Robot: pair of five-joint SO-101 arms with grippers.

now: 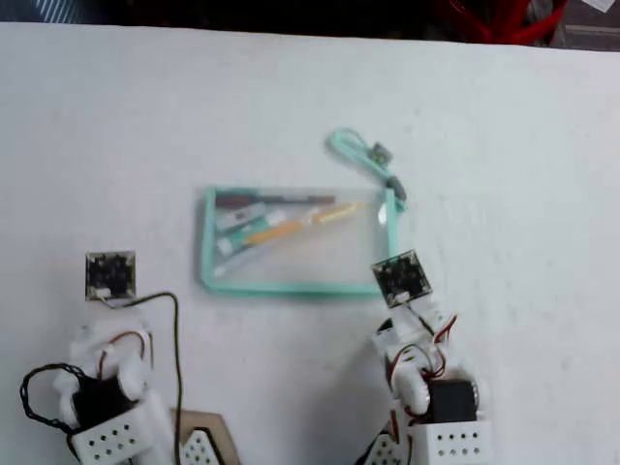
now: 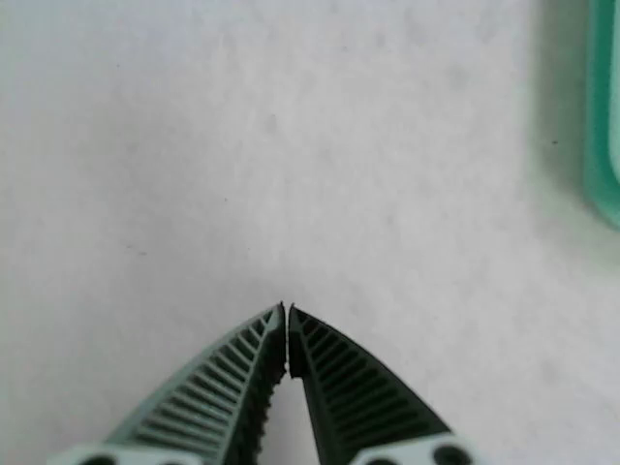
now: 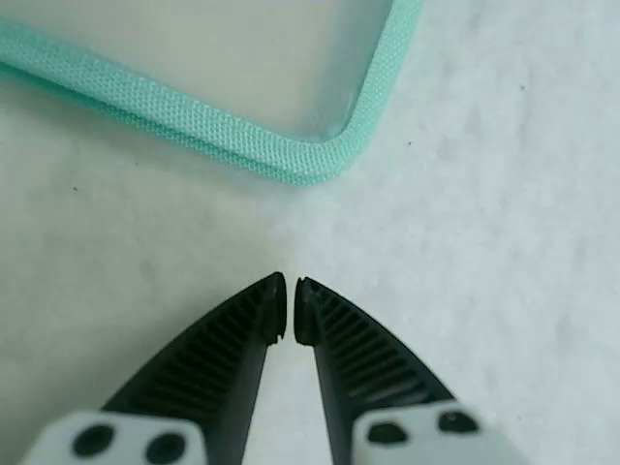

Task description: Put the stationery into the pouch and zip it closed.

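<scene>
A clear pouch with mint-green trim lies flat in the middle of the table. Inside it I see pens, a yellow pencil and other stationery. Its green wrist strap curls out from the far right corner. My right gripper is shut with nothing in it, hovering just short of the pouch's near right corner. My left gripper is shut and empty over bare table, left of the pouch, whose edge shows at the side. The left arm sits near the front left, the right arm at the pouch's corner.
The white table stretches open all around the pouch. Both arm bases and cables sit along the front edge. Dark and red objects lie beyond the table's far edge.
</scene>
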